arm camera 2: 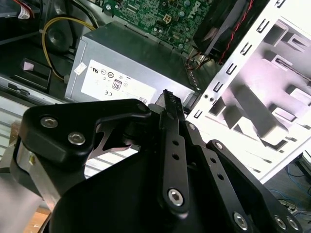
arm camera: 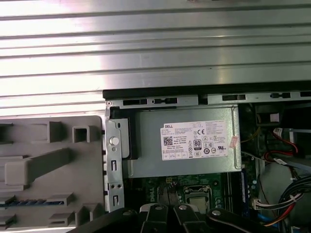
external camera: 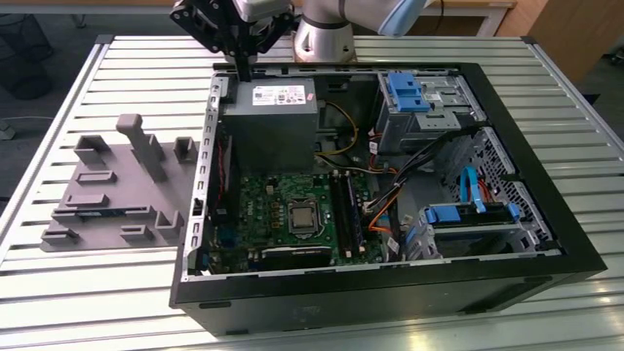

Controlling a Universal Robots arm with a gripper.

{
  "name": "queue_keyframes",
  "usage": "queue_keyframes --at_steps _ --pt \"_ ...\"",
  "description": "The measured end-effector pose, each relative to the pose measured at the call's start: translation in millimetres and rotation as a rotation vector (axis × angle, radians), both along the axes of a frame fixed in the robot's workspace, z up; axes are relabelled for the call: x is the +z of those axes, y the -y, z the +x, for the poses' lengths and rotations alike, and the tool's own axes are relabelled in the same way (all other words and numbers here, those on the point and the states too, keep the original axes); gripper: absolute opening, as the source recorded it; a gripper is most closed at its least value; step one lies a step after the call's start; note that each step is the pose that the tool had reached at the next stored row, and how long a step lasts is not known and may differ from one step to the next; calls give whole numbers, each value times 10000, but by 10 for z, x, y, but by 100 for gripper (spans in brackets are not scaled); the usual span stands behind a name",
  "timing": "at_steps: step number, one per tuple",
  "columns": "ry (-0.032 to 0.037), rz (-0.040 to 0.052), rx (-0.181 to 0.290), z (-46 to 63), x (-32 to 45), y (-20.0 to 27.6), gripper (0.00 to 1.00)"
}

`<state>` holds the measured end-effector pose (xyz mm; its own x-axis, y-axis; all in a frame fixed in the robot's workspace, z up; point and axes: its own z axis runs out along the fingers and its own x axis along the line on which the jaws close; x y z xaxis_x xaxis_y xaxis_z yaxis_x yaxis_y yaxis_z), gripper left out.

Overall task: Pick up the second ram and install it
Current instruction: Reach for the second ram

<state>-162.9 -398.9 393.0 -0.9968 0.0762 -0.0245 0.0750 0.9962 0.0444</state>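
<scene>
The second ram (external camera: 98, 213) is a narrow blue stick lying flat in a slot of the grey holder (external camera: 107, 183) on the exterior view's left, outside the case. The first wrist view shows that same ram (arm camera: 29, 202) in the holder (arm camera: 48, 160). My gripper (external camera: 242, 74) hangs over the far edge of the open computer case, above the grey power supply (external camera: 268, 121). Its black fingers (arm camera 2: 170, 104) are shut with nothing between them. The green motherboard (external camera: 283, 212) and its long black memory slots (external camera: 346, 212) lie inside the case, nearer the camera than the gripper.
The black case wall (external camera: 390, 292) rings the motherboard. Blue drive cages (external camera: 410, 91) (external camera: 468, 216) and bundled cables (external camera: 390, 197) fill the case's right half in the exterior view. The case and the holder stand on a slatted metal table (external camera: 98, 292). The arm's base (external camera: 326, 36) is behind the case.
</scene>
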Motion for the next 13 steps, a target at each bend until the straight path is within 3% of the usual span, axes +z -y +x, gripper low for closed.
queue_keyframes --at_steps 13 --pt "0 0 -1 -48 0 0 11"
